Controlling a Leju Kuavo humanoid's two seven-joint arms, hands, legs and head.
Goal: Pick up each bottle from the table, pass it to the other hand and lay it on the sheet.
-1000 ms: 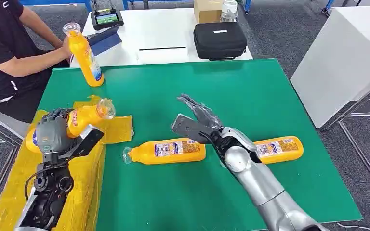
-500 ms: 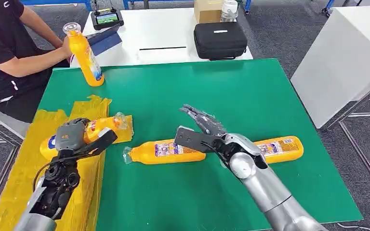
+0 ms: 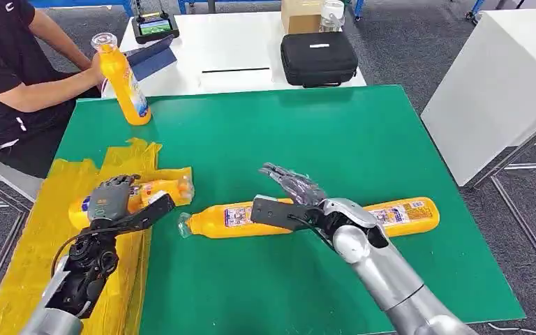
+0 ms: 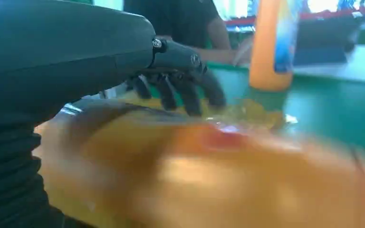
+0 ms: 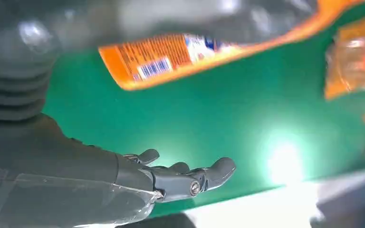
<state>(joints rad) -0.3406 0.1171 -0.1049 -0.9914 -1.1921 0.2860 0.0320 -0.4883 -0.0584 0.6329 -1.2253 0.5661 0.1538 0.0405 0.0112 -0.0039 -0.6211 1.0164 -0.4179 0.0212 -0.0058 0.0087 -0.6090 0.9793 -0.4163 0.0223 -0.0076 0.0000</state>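
An orange bottle (image 3: 155, 190) lies on the yellow sheet (image 3: 21, 258) at the table's left edge. My left hand (image 3: 109, 197) is open just above it; in the left wrist view the dark fingers (image 4: 180, 88) extend over the blurred bottle (image 4: 228, 180). My right hand (image 3: 294, 183) hovers open, fingers spread, just behind a second orange bottle (image 3: 241, 218) lying on the green table (image 3: 335, 125). The right wrist view has that bottle (image 5: 171, 59) beyond the open hand (image 5: 180, 176). A third bottle (image 3: 403, 211) lies to the right, partly hidden by my right forearm.
A seated person (image 3: 7, 77) at the far left is near a fourth orange bottle (image 3: 122, 80) standing upright on the table's corner. Behind it, a white table (image 3: 230, 49) carries a black case (image 3: 319, 57), a cardboard box (image 3: 300, 14) and a controller (image 3: 155, 26). A white cabinet (image 3: 495, 91) stands at right.
My left hand has lowered its bottle from raised and tilted to lying flat on the yellow sheet. My right hand has drifted slightly lower, staying open.
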